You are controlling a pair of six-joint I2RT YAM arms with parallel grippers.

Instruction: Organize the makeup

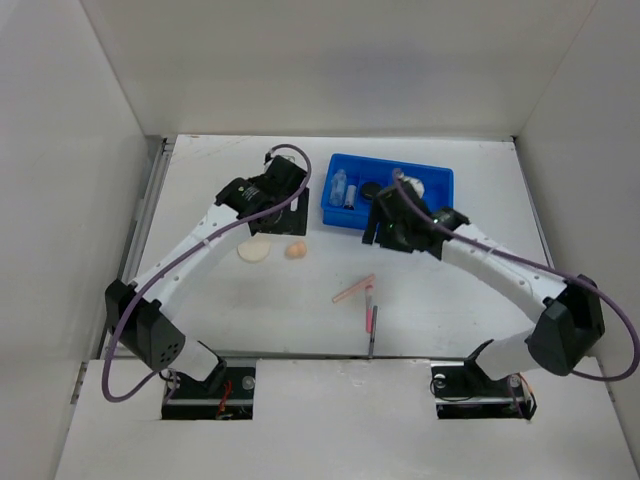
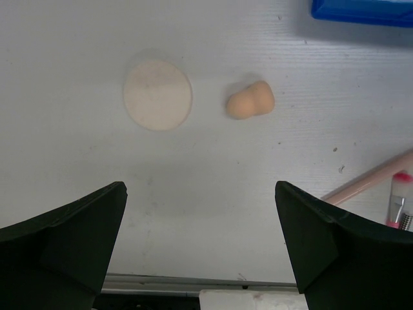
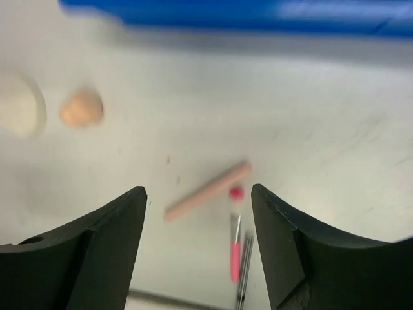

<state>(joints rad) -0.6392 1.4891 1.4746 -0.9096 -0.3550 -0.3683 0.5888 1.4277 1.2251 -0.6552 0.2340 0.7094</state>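
The cream round puff (image 1: 254,250) and the peach egg sponge (image 1: 296,250) lie side by side on the table. A peach-pink pencil (image 1: 353,289), a pink-handled one (image 1: 369,312) and a thin black one (image 1: 373,338) lie nearer the front. The clear tube (image 1: 339,186), dark-capped vial (image 1: 351,192) and round black jar (image 1: 372,190) are in the blue tray (image 1: 437,178). My left gripper (image 1: 272,215) is open and empty above the puff (image 2: 158,95) and sponge (image 2: 250,101). My right gripper (image 1: 385,236) is open and empty, hovering over the pencils (image 3: 208,192).
The blue tray's edge shows at the top of the left wrist view (image 2: 361,10) and the right wrist view (image 3: 258,13). A white item (image 1: 412,185) lies in the tray's right part. White walls enclose the table on three sides.
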